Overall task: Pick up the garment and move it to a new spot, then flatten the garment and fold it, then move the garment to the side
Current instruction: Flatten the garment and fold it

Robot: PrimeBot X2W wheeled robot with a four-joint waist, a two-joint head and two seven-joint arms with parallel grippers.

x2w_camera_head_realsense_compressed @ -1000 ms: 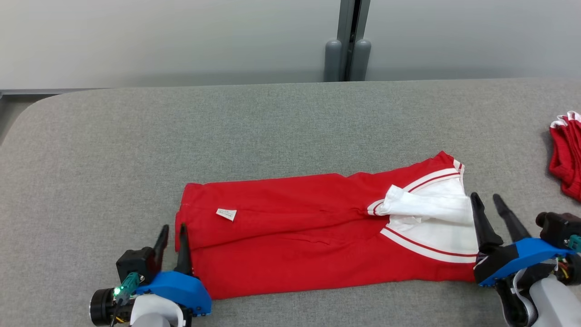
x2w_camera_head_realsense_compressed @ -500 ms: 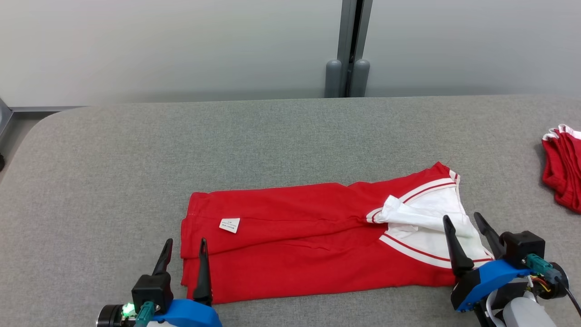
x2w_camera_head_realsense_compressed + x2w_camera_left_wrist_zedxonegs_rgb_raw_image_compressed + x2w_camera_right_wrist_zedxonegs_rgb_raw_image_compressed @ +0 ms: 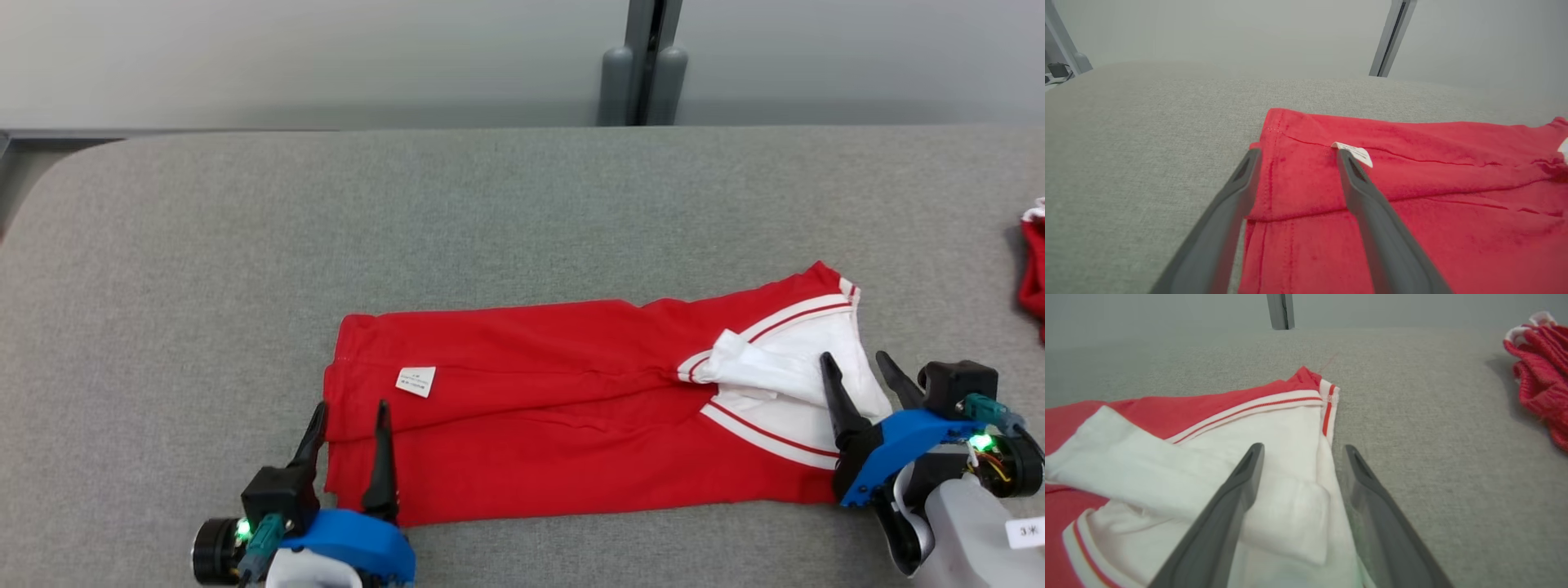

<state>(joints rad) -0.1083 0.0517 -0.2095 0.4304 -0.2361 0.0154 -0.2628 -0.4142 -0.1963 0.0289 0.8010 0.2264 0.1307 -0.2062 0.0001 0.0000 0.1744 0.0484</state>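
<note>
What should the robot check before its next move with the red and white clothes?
1. Is the left tool open and holding nothing? Ok.
2. Is the right tool open and holding nothing? Ok.
3. Is the red-and-white fabric garment lying folded on the grey fabric table? Ok.
4. Is the white flap beside the right tool smooth? Not ok, it is rumpled.
5. Is the crumpled red cloth pile apart from the garment? Ok.
6. Are the hidden lower layers lined up? Cannot tell.

Soft, even light, faint shadows; wrist view backgrounds look hazy
</note>
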